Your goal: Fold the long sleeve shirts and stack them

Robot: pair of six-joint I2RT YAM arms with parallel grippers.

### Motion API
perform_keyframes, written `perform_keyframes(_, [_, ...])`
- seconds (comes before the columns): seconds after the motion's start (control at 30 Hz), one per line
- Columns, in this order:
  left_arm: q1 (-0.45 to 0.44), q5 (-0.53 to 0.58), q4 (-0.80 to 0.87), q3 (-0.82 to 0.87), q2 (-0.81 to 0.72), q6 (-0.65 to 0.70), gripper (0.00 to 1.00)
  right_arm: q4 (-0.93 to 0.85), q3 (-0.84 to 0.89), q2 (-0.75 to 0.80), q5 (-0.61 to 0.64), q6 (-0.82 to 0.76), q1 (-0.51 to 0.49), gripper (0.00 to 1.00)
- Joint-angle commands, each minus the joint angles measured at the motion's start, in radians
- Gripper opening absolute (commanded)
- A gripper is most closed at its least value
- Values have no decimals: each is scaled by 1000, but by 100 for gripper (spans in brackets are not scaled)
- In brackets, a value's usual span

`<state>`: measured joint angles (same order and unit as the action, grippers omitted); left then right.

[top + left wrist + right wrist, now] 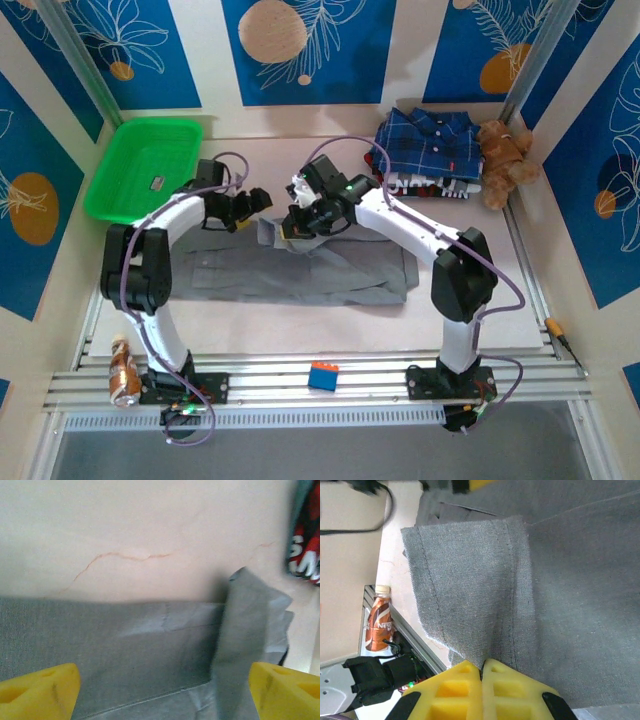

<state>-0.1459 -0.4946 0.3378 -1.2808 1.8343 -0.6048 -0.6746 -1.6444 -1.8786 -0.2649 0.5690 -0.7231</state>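
Progress appears near halfway: navy white-checked plaid collared shirt (430, 140) folded at far right, large mid-grey cloth shirt (300, 272) part-folded mid-table, its edge pinched by right gripper (481, 667), left gripper (162, 690) spread wide above.

Pale beige table (300, 330), seen from above, with metal rails (380, 385) along its near edge. Centre: grey shirt (300, 270) spread flat, one flap at its far edge raised off the surface. Far left corner: green tray (135, 160). Far right corner: pile of folded clothes with a plaid shirt (430, 140) on top; a brown teddy bear (503, 160) touches the pile's right side. On the rails: a blue block (322, 376) at the middle and a brown bottle (123, 370) at the left end.
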Motion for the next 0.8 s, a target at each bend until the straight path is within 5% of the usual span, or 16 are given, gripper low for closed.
perform_keyframes(0.0, [24, -23, 78, -46, -77, -6, 88, -2, -57, -40, -48, 33, -23, 0])
perform_keyframes(0.33, [28, 50, 139, 27, -211, 104, 88, -340, -264, -8, 132, -139, -39, 0])
perform_keyframes(0.53, [25, 9, 69, 110, -193, 67, 88, -556, -349, 43, 389, -316, -10, 0])
perform_keyframes(0.77, [-32, -23, 17, 152, -156, 53, 87, -494, -302, 107, 746, -536, 28, 0])
